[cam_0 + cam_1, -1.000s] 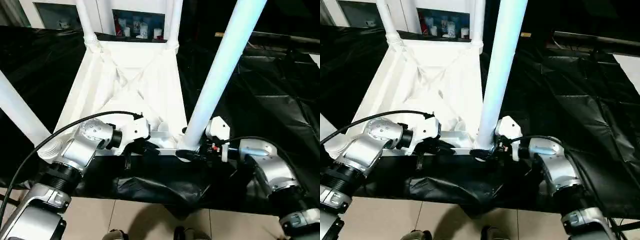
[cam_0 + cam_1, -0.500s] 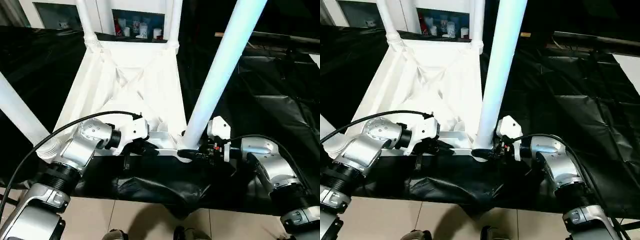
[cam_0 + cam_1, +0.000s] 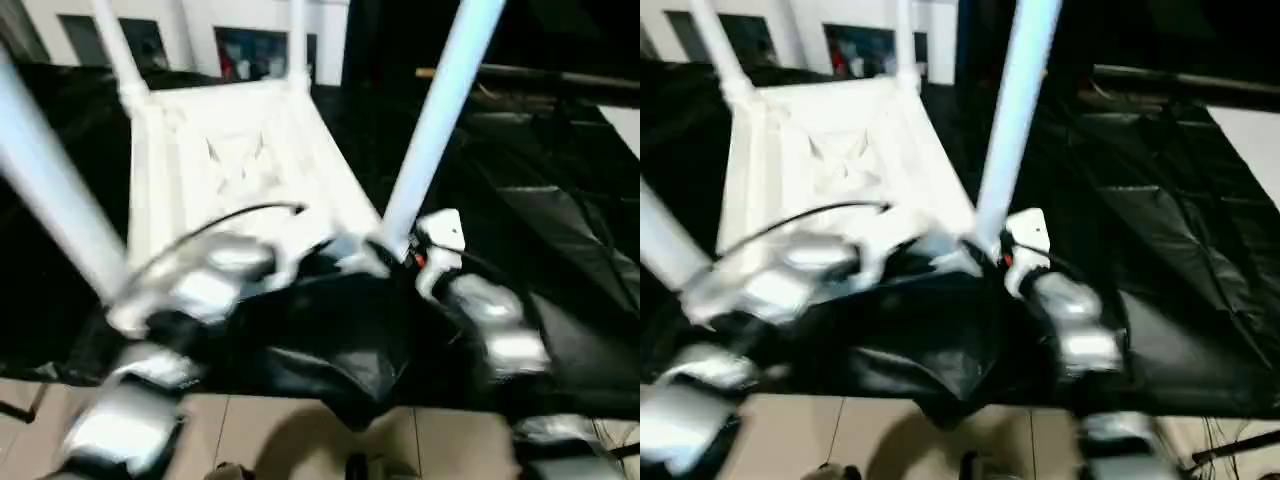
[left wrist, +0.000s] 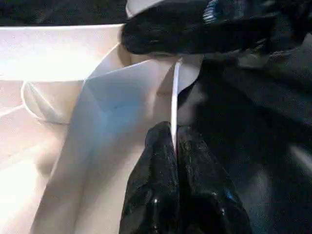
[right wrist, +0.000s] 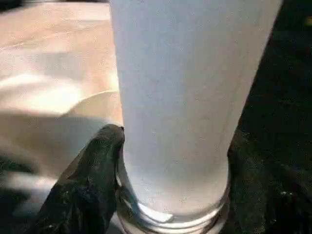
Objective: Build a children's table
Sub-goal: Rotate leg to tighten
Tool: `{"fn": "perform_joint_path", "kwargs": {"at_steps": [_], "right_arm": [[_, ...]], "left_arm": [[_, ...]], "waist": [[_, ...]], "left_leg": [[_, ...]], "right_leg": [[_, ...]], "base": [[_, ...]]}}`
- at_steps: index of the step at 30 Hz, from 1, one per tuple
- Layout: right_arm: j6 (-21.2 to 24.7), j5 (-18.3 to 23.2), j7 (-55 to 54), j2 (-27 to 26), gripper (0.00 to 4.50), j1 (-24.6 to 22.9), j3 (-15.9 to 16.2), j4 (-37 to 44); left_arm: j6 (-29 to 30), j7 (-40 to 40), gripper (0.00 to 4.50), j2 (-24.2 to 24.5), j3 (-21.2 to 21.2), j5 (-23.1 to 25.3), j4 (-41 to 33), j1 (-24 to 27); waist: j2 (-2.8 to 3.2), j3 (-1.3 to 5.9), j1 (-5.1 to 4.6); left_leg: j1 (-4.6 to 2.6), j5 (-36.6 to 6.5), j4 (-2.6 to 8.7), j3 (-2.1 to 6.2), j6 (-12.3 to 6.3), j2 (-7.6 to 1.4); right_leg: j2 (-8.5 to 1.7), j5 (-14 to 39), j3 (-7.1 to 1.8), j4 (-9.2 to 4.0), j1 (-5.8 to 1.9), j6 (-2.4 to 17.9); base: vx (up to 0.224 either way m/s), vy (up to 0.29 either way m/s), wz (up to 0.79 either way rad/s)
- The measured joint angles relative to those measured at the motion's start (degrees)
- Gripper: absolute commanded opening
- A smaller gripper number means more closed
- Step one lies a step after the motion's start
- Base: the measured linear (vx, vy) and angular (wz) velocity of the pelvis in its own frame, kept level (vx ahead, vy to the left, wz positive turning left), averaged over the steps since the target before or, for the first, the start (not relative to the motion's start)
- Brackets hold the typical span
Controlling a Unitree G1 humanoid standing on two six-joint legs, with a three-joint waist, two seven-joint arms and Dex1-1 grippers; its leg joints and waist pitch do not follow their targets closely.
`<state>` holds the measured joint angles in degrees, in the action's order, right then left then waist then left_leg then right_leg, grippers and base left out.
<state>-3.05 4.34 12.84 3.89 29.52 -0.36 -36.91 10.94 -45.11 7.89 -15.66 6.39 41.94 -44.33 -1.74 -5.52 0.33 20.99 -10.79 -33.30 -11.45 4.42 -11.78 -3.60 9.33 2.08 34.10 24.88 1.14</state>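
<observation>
progress: four legs (image 3: 435,120) upright in upturned tabletop (image 3: 240,160) on black sheet (image 3: 560,230) | left gripper (image 4: 174,141) pinches tabletop rim | right gripper (image 5: 170,175) straddles near-right leg base | left: seat it, flip table

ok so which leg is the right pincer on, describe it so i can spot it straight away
Find the upside-down white table top on the black sheeting. Four white legs rise from its corners; take the near corner on the robot's right. That leg is the one with black fingers on either side of its base, at the right pincer.
</observation>
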Motion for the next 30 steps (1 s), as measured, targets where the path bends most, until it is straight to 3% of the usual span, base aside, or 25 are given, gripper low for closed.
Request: {"fn": "perform_joint_path", "kwargs": {"at_steps": [6, 7, 8, 11, 15, 21, 25, 30], "right_arm": [[-0.17, -1.69, -3.09, -0.91, 2.67, 0.82, -0.21, -1.04], [-0.27, -1.50, -2.68, -0.86, 3.22, 0.76, -0.28, -1.04], [-0.42, -1.36, -2.32, -0.84, 3.36, 0.67, -0.37, -1.03], [-2.93, 0.60, 3.66, -0.29, 3.43, -2.09, -0.35, 1.23], [-3.56, 2.47, 10.57, 1.98, 3.83, -2.50, 0.90, 3.78], [1.47, 7.17, 30.68, 11.28, 3.83, -2.63, 3.34, 8.73], [2.32, 7.46, 42.03, 15.98, 3.83, -4.06, 6.81, 10.59], [2.51, 7.34, 48.90, 17.43, 3.83, -4.51, 9.56, 10.90]], "left_arm": [[-1.57, 1.62, 0.00, -0.83, -0.47, 0.69, 1.60, -0.62], [-1.77, 1.62, 0.00, -0.75, -0.53, 0.74, 1.60, -0.58], [-1.94, 1.61, 0.00, -0.65, -0.57, 0.74, 1.59, -0.52], [-3.12, 1.39, 0.00, 1.41, -0.54, 1.06, 1.09, -0.12], [-3.56, 0.17, 0.00, 3.30, 0.11, 1.01, 0.62, 0.21], [-6.50, -10.90, 0.00, 8.98, -0.07, -1.12, -3.90, 3.21], [-8.81, -21.55, 0.00, 13.58, -1.46, -3.97, -8.70, 6.24], [-9.71, -27.25, 0.00, 14.97, -2.27, -5.19, -11.20, 7.46]], "waist": [[0.13, 0.09, 0.04], [0.13, 0.09, 0.03], [0.13, 0.09, 0.03], [0.06, 0.04, -0.28], [-0.17, -0.11, -0.98], [-0.17, -0.15, -0.60], [-0.15, -0.15, -0.05], [-0.16, -0.15, 0.98]], "left_leg": [[0.06, 0.00, 0.05, 0.03, -0.02, 0.01], [0.06, 0.00, 0.06, 0.03, -0.02, 0.00], [0.05, 0.00, 0.10, 0.04, -0.02, 0.00], [0.11, 0.00, 0.18, 0.08, -0.02, -0.05], [0.16, 0.00, 0.23, 0.37, -0.01, -0.06], [0.13, 0.01, 0.50, 0.33, -0.03, -0.10], [0.11, 0.20, 0.53, 0.24, -0.34, -0.11], [0.13, 0.01, 0.40, 0.00, -0.62, -0.04]], "right_leg": [[-0.01, 0.04, 0.04, -0.02, -0.07, -0.07], [-0.01, 0.03, 0.05, -0.01, -0.07, -0.07], [-0.01, 0.03, 0.07, -0.01, -0.07, -0.07], [0.06, 0.02, 0.10, -0.01, 0.01, -0.10], [0.17, -0.02, 0.23, -0.03, 0.09, -0.16], [0.23, -0.08, 0.26, -0.05, 0.12, -0.04], [0.22, 0.11, 0.23, -0.11, 0.20, 0.12], [0.03, 0.30, 0.14, -0.14, 0.21, 0.32]], "base": [[0.000, 0.000, 0.00], [0.000, 0.000, 0.00], [0.000, 0.000, 0.00], [0.000, 0.000, 0.00], [0.000, 0.000, 0.00], [0.000, 0.000, 0.00], [0.015, 0.003, 0.00], [0.011, 0.004, 0.01]]}}
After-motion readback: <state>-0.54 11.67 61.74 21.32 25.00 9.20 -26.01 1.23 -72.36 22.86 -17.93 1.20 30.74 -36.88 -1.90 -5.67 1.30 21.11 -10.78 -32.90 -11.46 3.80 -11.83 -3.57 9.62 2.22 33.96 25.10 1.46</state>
